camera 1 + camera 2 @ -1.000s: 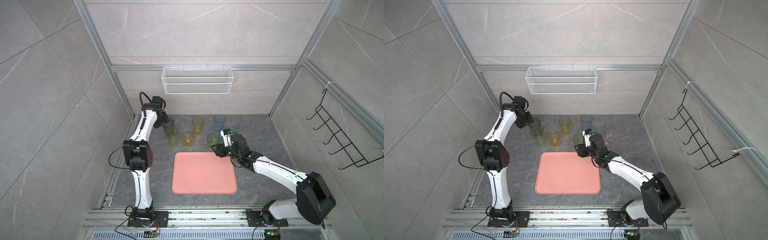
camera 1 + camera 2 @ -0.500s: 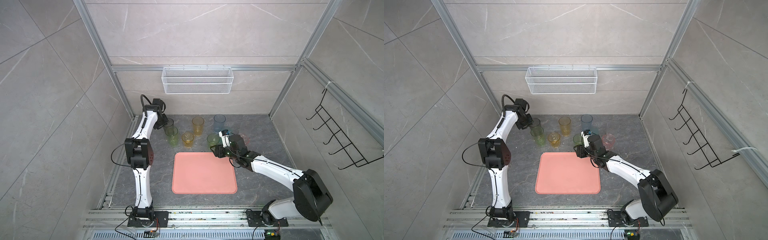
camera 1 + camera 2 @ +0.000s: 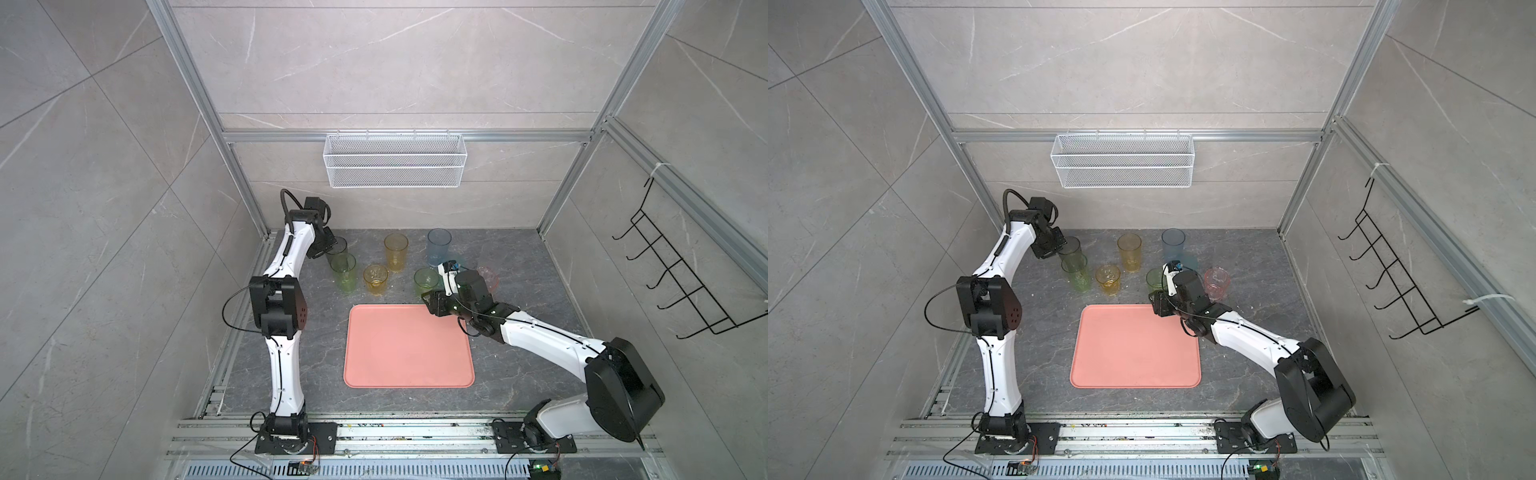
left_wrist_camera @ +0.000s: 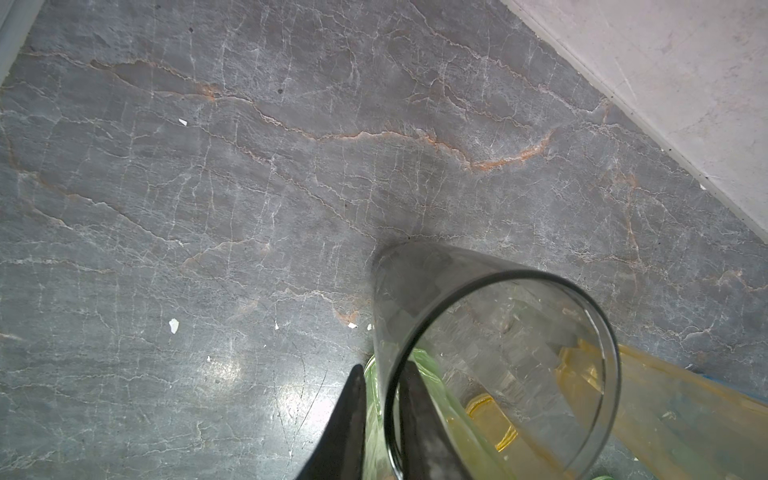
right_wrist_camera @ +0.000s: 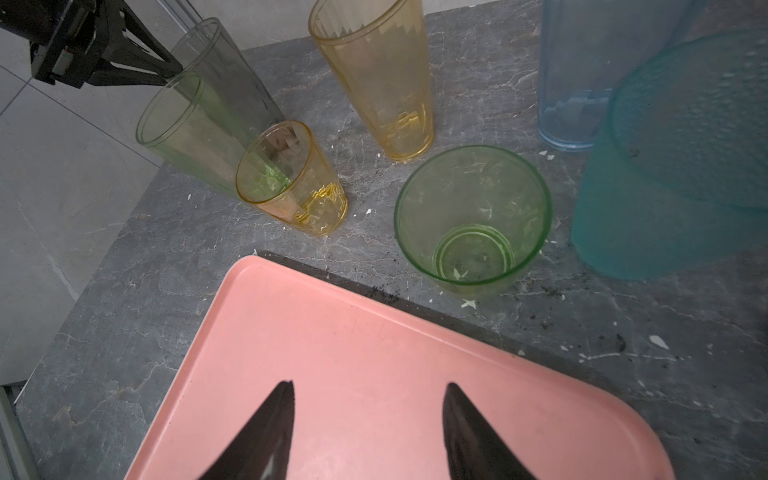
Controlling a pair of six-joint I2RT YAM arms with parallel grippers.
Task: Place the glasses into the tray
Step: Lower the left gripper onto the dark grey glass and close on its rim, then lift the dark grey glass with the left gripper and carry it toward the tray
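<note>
The flat pink plastic tray (image 3: 409, 345) is empty; the left hand (image 4: 383, 368) is closing on the tall smoky grey see-through glass (image 4: 415, 282), and the right hand (image 5: 369, 385) is spread and holds nothing.

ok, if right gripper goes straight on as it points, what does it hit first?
Probably the pink tray under the open right gripper; angled shallower, the gap between short amber glass and short green glass. Depth unclear.

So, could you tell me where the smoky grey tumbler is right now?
In both top views the smoky grey tumbler stands at the back left of the group, directly behind the tall yellow-green tumbler; the left gripper straddles its rim.
</note>
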